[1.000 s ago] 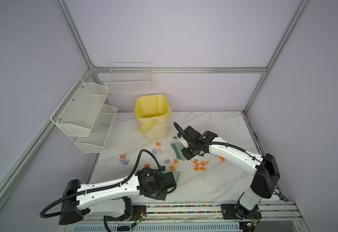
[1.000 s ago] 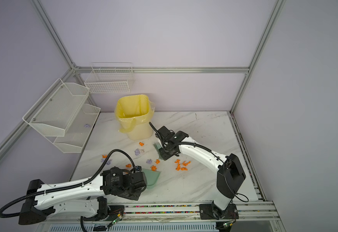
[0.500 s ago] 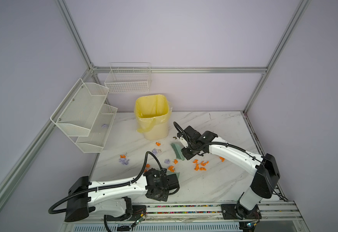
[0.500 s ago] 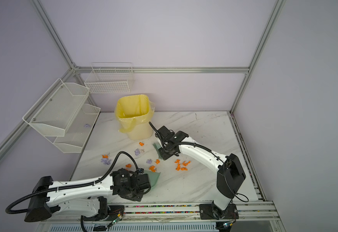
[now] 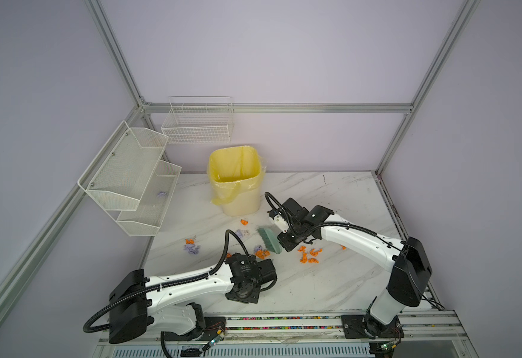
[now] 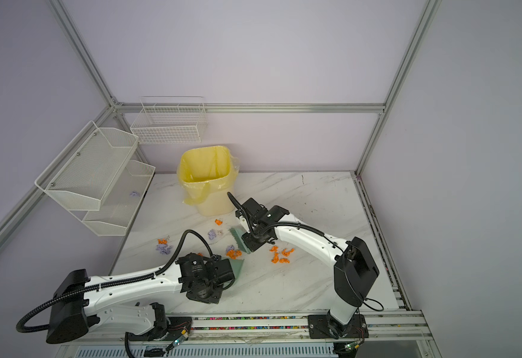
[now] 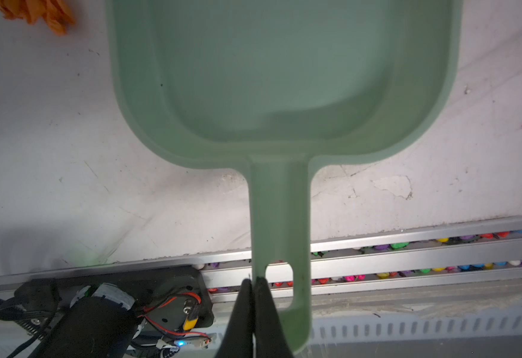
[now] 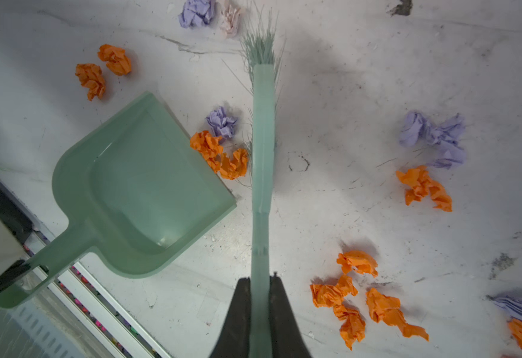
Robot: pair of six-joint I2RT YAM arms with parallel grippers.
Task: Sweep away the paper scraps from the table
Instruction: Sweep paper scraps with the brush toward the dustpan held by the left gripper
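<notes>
Orange and lilac paper scraps (image 5: pixel 309 255) (image 6: pixel 281 255) lie scattered over the middle of the white marbled table (image 5: pixel 331 285). My left gripper (image 7: pixel 255 280) is shut on the handle of a green dustpan (image 7: pixel 284 77) (image 6: pixel 238 268), which lies flat near the table's front edge. In the right wrist view the dustpan (image 8: pixel 141 186) has its lip beside two orange scraps (image 8: pixel 219 153) and a lilac one (image 8: pixel 222 122). My right gripper (image 8: pixel 259 280) (image 5: pixel 287 243) is shut on the handle of a green brush (image 8: pixel 262 139) (image 5: pixel 269 240), whose bristles stand just beyond those scraps.
A yellow-lined bin (image 5: pixel 234 186) stands at the back of the table. White wire mesh shelves (image 5: pixel 129 179) and a wire basket (image 5: pixel 197 124) hang at the back left; one lilac scrap (image 5: pixel 161 194) lies in a shelf. A metal rail (image 5: pixel 284 322) runs along the front edge.
My left arm has lowered the dustpan a little. The right arm and the brush have moved a little to the left and front, toward the dustpan.
</notes>
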